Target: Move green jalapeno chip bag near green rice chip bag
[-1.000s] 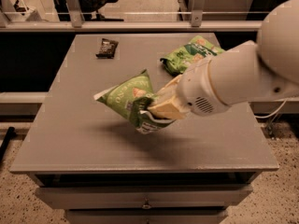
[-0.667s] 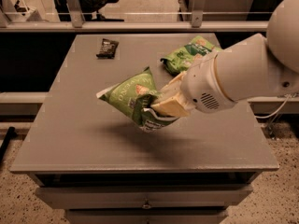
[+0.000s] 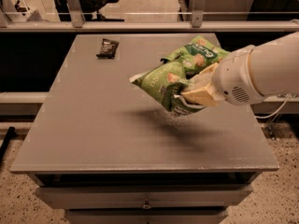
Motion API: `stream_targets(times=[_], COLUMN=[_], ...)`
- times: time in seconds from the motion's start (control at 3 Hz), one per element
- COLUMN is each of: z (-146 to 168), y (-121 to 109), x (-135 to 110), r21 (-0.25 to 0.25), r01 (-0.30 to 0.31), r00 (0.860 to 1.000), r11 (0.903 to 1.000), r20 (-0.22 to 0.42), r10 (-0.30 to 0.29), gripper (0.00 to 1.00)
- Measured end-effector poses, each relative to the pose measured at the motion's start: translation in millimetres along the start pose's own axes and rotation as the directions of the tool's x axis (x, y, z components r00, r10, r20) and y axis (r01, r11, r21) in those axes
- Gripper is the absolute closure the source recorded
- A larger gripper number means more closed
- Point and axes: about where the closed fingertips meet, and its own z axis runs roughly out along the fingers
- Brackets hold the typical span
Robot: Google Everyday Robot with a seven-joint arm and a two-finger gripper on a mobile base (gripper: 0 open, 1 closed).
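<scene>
My gripper [image 3: 183,93] is shut on the green jalapeno chip bag [image 3: 160,82], a flat green bag with white edges, and holds it tilted in the air above the grey table [image 3: 93,120]. The green rice chip bag [image 3: 202,54], bright lime green with pale round snacks pictured, lies on the table at the back right, just behind the held bag. The two bags overlap in the camera view. My white arm [image 3: 261,73] reaches in from the right and hides part of the rice bag's right side.
A small dark snack packet [image 3: 108,48] lies at the table's back left. Metal rails [image 3: 140,26] run behind the table. Drawers [image 3: 145,195] sit under the front edge. The bag's shadow falls on the table middle.
My gripper has carried the jalapeno bag to the right and toward the back, from the table's middle to just beside the rice bag. The rice bag and dark packet have not moved.
</scene>
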Motion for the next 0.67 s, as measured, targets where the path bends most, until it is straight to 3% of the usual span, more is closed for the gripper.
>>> stream_targets(times=[0.33,0.67], z=[-16.5,-28.0], y=[-69.8,-134.0], x=[30.2,58.2], r21=[0.092,0.143], r01=[0.003,0.007], r00=[1.000,0.999], r11=[0.9957,0.9897], r20=[-0.014,-0.051], r10=[-0.002,0.000], gripper=[1.00,1.00])
